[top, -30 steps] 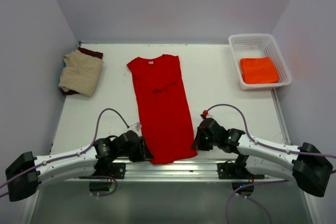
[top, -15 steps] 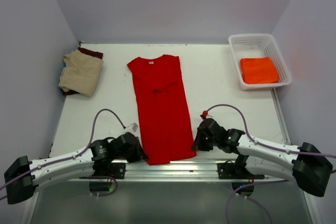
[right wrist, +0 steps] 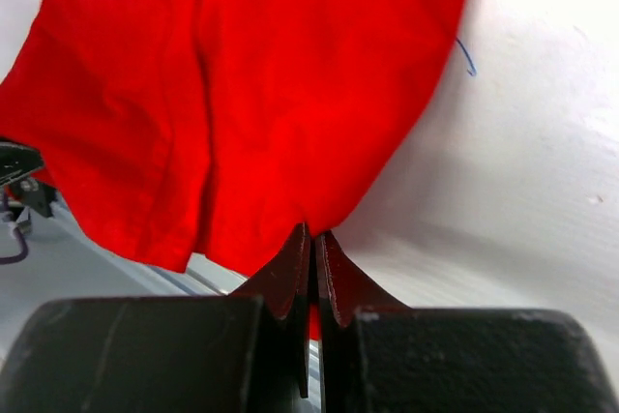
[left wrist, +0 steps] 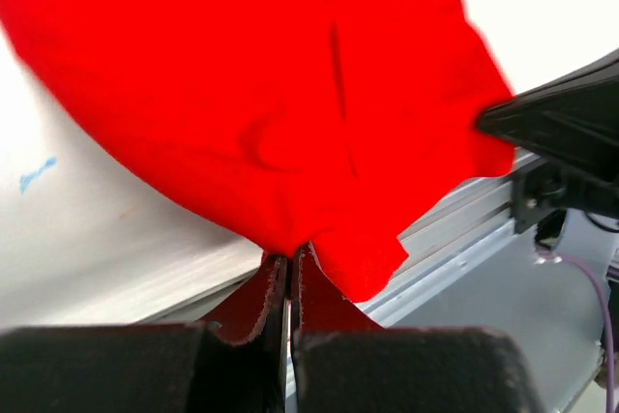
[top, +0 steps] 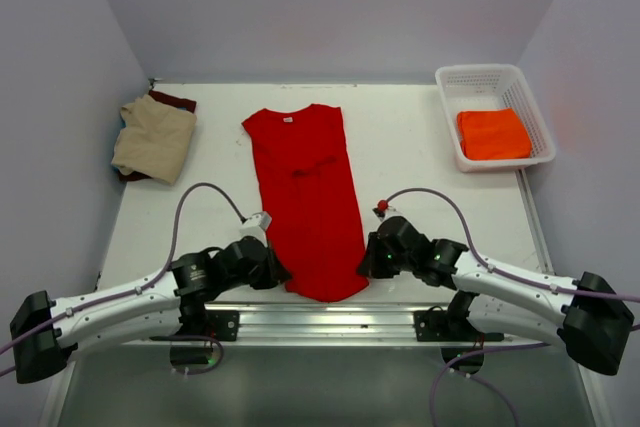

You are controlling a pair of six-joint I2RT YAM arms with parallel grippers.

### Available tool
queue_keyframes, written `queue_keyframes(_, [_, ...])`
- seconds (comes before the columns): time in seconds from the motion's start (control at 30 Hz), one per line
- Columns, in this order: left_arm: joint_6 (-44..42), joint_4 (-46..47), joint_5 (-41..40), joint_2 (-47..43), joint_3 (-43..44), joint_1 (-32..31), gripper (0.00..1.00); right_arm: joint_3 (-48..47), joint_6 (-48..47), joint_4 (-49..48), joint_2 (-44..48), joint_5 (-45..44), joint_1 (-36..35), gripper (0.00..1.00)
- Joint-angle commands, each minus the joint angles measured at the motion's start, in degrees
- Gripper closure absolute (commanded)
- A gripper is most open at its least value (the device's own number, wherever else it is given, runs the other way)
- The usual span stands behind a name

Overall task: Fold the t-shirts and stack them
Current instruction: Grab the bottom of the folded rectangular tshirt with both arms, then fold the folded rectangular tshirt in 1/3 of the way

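Red t-shirt (top: 305, 197) gripped at both hem corners, mid-tabletop (top: 420, 157).
Both arms lie low and stretched out, elbows wide, meeting the hem at 6 o'clock. The left tool (top: 272, 270) and right tool (top: 368, 263) are each clenched on a corner of the soft, smooth cloth, and the hem bunches into a rounded curve. Its collar, with a white label (top: 287, 118), points to 12 o'clock. A folded tan t-shirt (top: 153, 140) covers a maroon t-shirt (top: 178, 100) at 10 o'clock. An orange t-shirt (top: 493, 134) lies folded square in a white lattice basket (top: 447, 132) at 2 o'clock.

Bright even light, soft shadows, wrist foregrounds seemingly blurred
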State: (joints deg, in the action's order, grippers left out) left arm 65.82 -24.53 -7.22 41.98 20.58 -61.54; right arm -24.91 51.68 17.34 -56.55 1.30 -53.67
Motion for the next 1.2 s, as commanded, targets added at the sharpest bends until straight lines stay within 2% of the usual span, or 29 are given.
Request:
queue_keyframes(0.0, [-4.5, -0.1, -5.5, -0.6, 5.2, -0.2, 1.0, -4.6, -4.0, -0.9, 1.0, -0.2, 0.0, 1.0])
queue_keyframes(0.1, [-4.9, -3.1, -8.1, -0.8, 7.0, -0.2, 1.0, -6.8, -5.4, 0.2, 0.6, -1.1, 0.1, 1.0])
queue_keyframes(0.33, [-4.1, -9.4, -19.5, -1.9, 8.5, -0.2, 1.0, -12.9, -8.4, 3.5, -2.4, -9.2, 0.1, 1.0])
queue_keyframes(0.6, [-10.7, 0.1, -26.4, 4.1, 7.1, 0.3, 1.0, -20.3, -12.7, 3.4, -11.3, -15.1, 2.3, 1.0])
queue_keyframes(0.67, [-14.1, 4.3, -25.4, 5.4, 6.8, 1.4, 1.0, -22.2, -14.1, 2.4, -13.8, -15.1, 3.7, 1.0])
queue_keyframes(0.87, [-24.0, 17.2, -18.1, 8.1, 4.1, 12.9, 1.0, -26.1, -17.3, -0.8, -19.3, -13.9, 8.0, 1.0])
queue_keyframes(1.17, [-31.5, 31.0, -12.4, 18.1, 4.9, 23.2, 1.0, -32.5, -21.8, -4.5, -30.8, -9.5, 13.8, 1.0])
